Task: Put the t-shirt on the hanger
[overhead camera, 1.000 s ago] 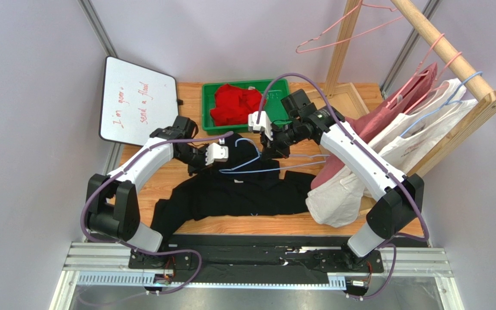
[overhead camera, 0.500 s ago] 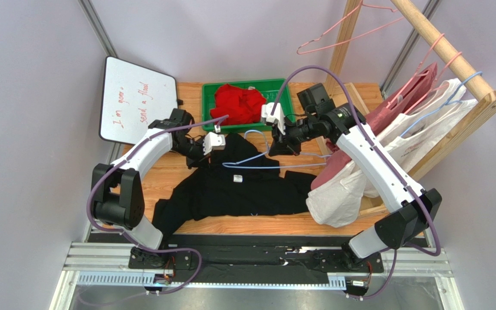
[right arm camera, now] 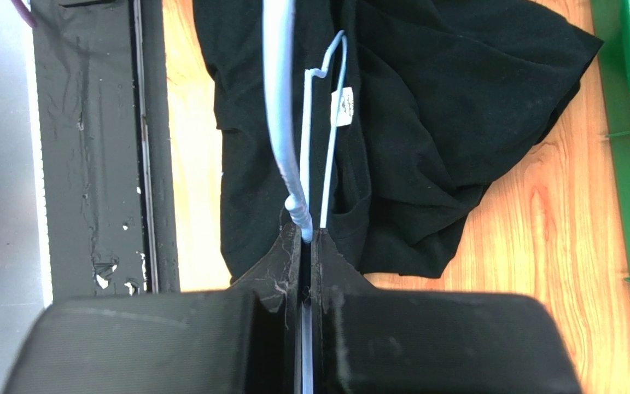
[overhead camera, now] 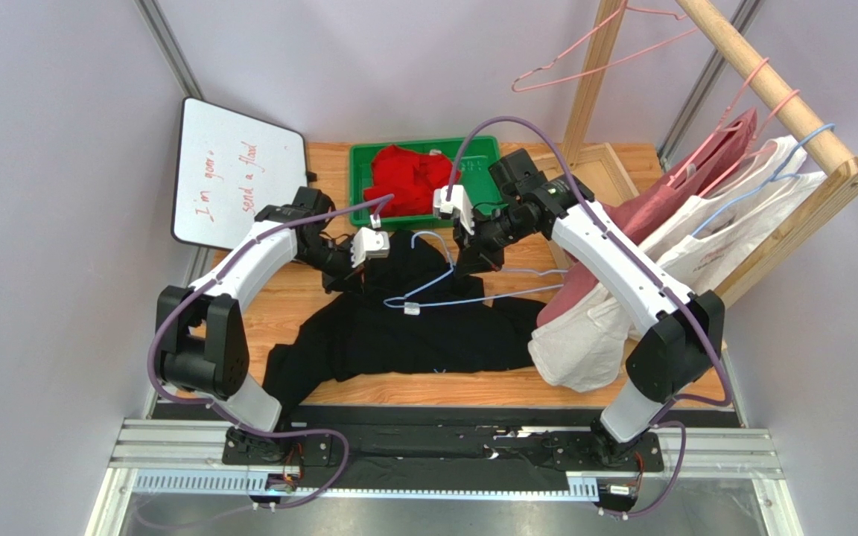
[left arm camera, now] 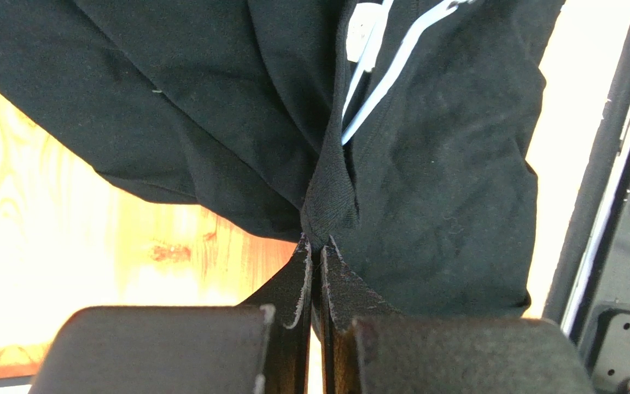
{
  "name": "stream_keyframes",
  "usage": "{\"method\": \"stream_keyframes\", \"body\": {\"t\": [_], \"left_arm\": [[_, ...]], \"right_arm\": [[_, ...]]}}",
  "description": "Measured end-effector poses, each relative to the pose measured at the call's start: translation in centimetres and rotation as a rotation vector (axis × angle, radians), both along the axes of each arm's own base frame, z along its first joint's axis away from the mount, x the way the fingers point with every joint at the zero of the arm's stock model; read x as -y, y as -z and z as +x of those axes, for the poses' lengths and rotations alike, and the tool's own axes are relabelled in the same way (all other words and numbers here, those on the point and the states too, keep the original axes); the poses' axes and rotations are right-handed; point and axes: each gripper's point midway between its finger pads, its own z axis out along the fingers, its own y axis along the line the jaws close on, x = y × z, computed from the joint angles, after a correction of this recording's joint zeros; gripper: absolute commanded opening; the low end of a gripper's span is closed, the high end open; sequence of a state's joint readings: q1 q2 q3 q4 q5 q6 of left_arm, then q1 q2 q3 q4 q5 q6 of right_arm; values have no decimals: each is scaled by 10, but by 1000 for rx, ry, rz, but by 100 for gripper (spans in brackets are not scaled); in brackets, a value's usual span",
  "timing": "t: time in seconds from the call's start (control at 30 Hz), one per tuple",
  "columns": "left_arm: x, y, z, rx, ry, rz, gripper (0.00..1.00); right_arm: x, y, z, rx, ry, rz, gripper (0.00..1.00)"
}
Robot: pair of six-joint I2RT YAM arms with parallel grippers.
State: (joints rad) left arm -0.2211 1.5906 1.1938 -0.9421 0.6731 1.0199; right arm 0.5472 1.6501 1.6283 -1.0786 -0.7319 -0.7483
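The black t-shirt (overhead camera: 422,335) lies spread on the wooden table, its collar pulled up toward the back left. My left gripper (overhead camera: 359,252) is shut on that collar; in the left wrist view the gripper (left arm camera: 317,243) pinches a fold of black cloth (left arm camera: 441,164). My right gripper (overhead camera: 465,248) is shut on the light-blue wire hanger (overhead camera: 428,286), which hangs tilted over the shirt's neck. In the right wrist view the gripper (right arm camera: 303,235) clamps the hanger (right arm camera: 281,107), and one thin wire runs past the white neck tag (right arm camera: 343,107).
A green bin (overhead camera: 487,150) holding a red garment (overhead camera: 409,181) stands at the back. A whiteboard (overhead camera: 227,173) leans at the back left. On the right a wooden rack (overhead camera: 780,89) carries pink and white shirts (overhead camera: 724,223) and a pink hanger (overhead camera: 590,67).
My left gripper pulled the collar up and back. My right gripper swung right with the hanger, then came back left, and the hanger's low corner now sits by the neck tag.
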Motion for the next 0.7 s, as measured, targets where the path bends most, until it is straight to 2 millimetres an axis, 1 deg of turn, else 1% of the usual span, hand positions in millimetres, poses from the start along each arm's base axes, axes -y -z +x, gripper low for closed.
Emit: {"method": "stream_keyframes", "body": {"t": [0.13,0.4,0.53,0.7], "left_arm": [[0,-7,-4,9,4,-8,0],[0,-19,-14,6,21,-22,0],[3,-36,-14,25,25,-40,0],[9,-65,-15,63,35,-87,0]], "right_arm": [[-4,4,5,4,-3,8,0],[-24,-8,12,25,-35,122,0],[-38,-8,14,-4,-46,195,0],[-52,4,17,-62,-39,265,0]]}}
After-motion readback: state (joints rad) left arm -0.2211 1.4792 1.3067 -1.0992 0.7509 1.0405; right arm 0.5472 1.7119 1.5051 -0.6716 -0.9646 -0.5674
